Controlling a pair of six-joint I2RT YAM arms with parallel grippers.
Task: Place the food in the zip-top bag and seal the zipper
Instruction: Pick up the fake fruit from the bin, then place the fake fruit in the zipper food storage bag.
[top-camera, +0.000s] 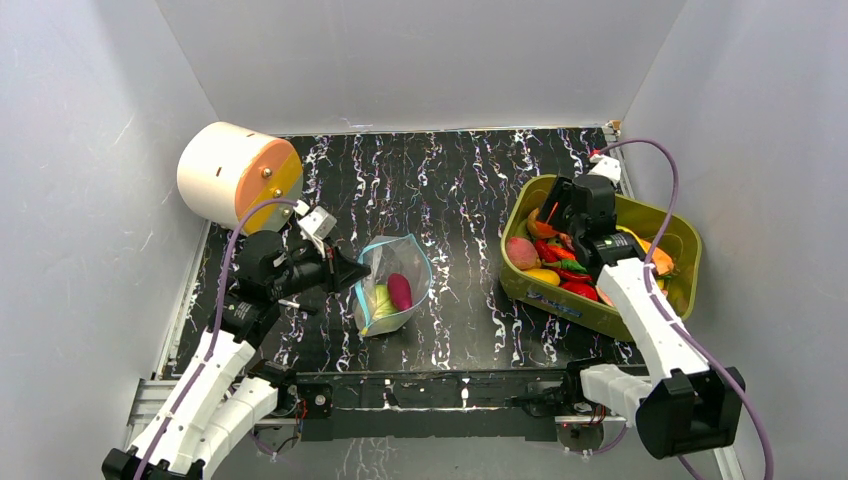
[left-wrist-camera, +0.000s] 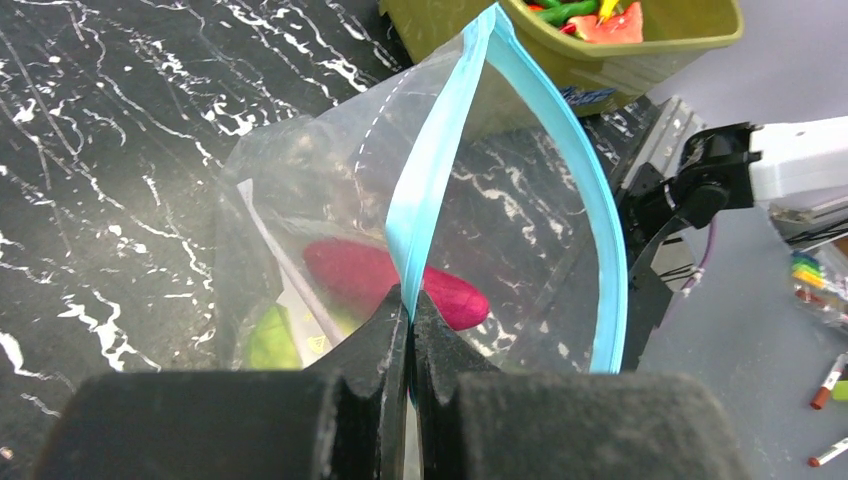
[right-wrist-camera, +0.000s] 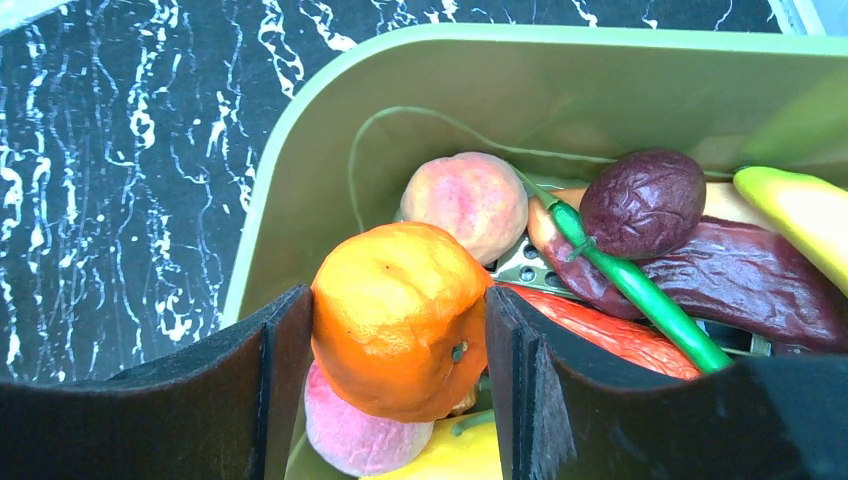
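The clear zip-top bag (top-camera: 395, 285) stands in the middle of the table with its mouth open, a magenta sweet potato (left-wrist-camera: 350, 270) and a green piece (left-wrist-camera: 270, 340) inside. My left gripper (left-wrist-camera: 410, 310) is shut on the near side of the light blue zipper (left-wrist-camera: 440, 150) and holds it up; it also shows in the top view (top-camera: 355, 272). My right gripper (right-wrist-camera: 400, 340) is inside the olive-green bin (right-wrist-camera: 300, 150), shut on the orange (right-wrist-camera: 400, 320). Under and around it lie two peaches (right-wrist-camera: 465, 200), a red pepper (right-wrist-camera: 600, 340), a dark purple piece (right-wrist-camera: 640, 200) and a banana (right-wrist-camera: 800, 215).
A white and orange cylinder (top-camera: 240, 175) lies on its side at the back left. The bin (top-camera: 680, 235) sits at the right edge of the table. White walls close in the left, back and right sides.
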